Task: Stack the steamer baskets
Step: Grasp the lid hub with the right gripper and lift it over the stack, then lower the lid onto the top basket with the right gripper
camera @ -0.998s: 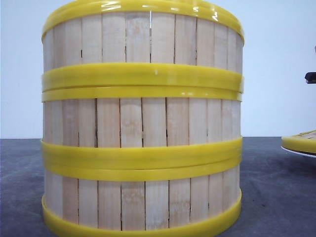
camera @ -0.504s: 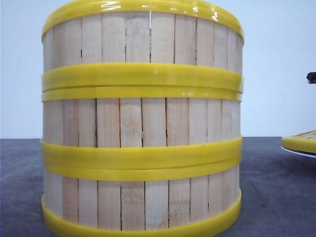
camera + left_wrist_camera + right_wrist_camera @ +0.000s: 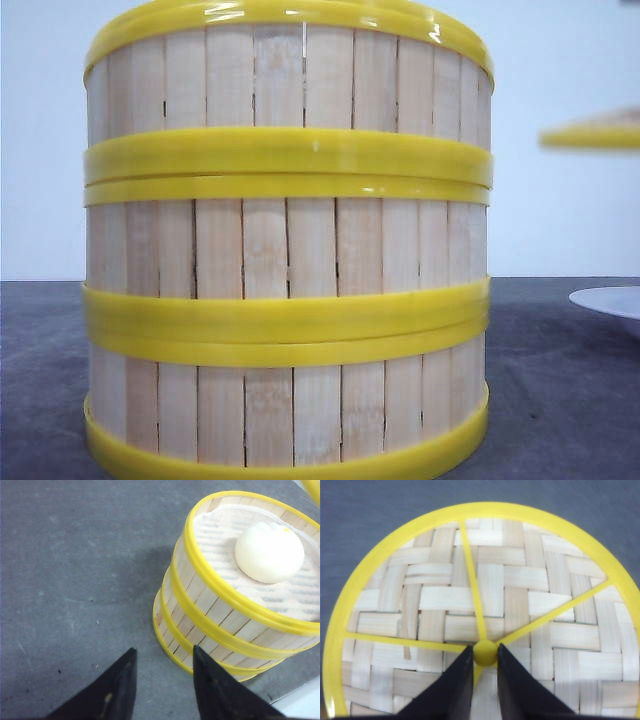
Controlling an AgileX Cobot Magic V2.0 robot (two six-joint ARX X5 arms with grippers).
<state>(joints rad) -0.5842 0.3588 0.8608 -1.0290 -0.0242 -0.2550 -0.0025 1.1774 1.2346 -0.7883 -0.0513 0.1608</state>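
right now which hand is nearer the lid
Right. The right hand is clamped on the lid's center knob, holding it in the air; the left hand sits open beside the basket stack.

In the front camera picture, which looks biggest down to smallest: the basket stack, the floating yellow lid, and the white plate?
1. Basket stack, though it sits nearest the camera.
2 and 3. Lid and plate: both cut off at the edge, too alike to rank.

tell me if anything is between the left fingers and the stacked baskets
Nothing visible is. In the left wrist view the left gripper is open over bare grey table, with only tabletop between its fingers and the foot of the steamer baskets. A white bun lies in the top one.
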